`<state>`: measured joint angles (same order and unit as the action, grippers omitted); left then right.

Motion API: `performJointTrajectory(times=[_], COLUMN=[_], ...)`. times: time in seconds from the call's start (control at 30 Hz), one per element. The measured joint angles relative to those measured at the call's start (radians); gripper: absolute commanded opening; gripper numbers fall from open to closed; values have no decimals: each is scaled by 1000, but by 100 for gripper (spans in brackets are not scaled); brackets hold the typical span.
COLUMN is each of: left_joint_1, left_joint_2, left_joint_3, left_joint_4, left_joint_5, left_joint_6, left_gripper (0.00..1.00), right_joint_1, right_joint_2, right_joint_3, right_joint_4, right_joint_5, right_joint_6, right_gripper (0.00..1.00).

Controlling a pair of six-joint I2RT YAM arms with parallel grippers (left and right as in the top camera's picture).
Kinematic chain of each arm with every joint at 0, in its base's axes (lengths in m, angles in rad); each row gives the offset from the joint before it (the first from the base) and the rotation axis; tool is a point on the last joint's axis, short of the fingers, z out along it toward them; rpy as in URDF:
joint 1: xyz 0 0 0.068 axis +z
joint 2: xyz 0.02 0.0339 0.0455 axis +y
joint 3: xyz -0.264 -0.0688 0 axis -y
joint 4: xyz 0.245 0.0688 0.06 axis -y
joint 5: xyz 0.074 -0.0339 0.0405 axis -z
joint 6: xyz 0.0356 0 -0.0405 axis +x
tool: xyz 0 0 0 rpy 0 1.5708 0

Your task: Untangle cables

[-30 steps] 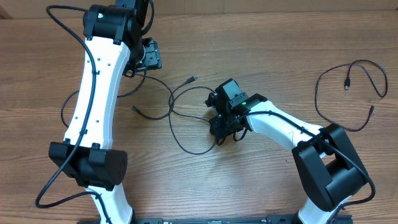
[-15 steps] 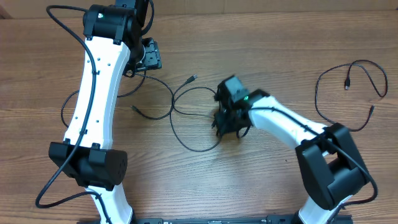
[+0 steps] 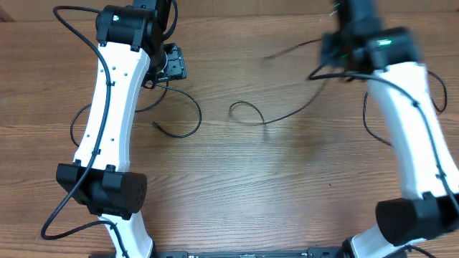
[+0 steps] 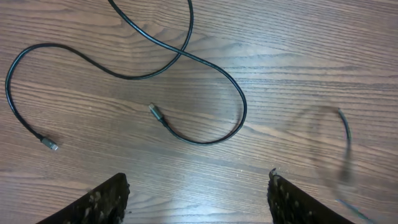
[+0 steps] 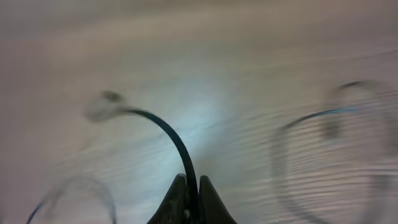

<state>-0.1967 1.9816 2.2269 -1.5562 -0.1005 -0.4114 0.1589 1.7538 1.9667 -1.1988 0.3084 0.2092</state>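
My right gripper (image 3: 343, 54) is raised at the far right and blurred by motion. It is shut on a thin black cable (image 5: 163, 127) that arcs up from between its fingers (image 5: 189, 185). In the overhead view this cable (image 3: 283, 117) trails down and left to a hooked end near the table's middle. A second cable (image 3: 199, 118) lies in a loop by the left arm, and its plug shows in the left wrist view (image 4: 155, 112). My left gripper (image 4: 196, 190) is open and empty above that cable, at the far left of the table (image 3: 171, 64).
A third thin cable (image 3: 364, 115) lies at the right edge, partly hidden behind the white right arm (image 3: 409, 122). The white left arm (image 3: 111, 107) stretches along the left side. Thicker arm cables loop beside it. Bare wood shows between the arms.
My right gripper has swung fast from the table's middle up to the far right, dragging its cable away from the loop by the left arm. The left arm has not moved.
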Motion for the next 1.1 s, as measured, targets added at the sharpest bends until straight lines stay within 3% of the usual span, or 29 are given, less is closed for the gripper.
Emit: performJointTrajectory(times=[0.2,0.47,0.53,0.63,0.73,0.87,1.1], left_joint_1=[0,0,0,0,0,0,0], left_joint_2=[0,0,0,0,0,0,0], left_joint_3=[0,0,0,0,0,0,0], left_joint_4=[0,0,0,0,0,0,0], left_joint_5=[0,0,0,0,0,0,0], left_joint_6=[0,0,0,0,0,1,2], left_gripper=[72,72,71,72,72,72,72], right_joint_1=[-183,-419,-462,-499,-492,-443,-343], right_joint_2=[-10,-10,-10,-10,-10,-10,-2], right_joint_3=[120,125,125,125,117,51,-189], right_joint_4=[37,93,77,6,-85,-183,-133], right_joint_5=[183,219,143,-87,-341,-549,-582], right_joint_6=[0,0,2,5,-27,-132,-211], right_gripper=[4,5,20,36,59,75,79])
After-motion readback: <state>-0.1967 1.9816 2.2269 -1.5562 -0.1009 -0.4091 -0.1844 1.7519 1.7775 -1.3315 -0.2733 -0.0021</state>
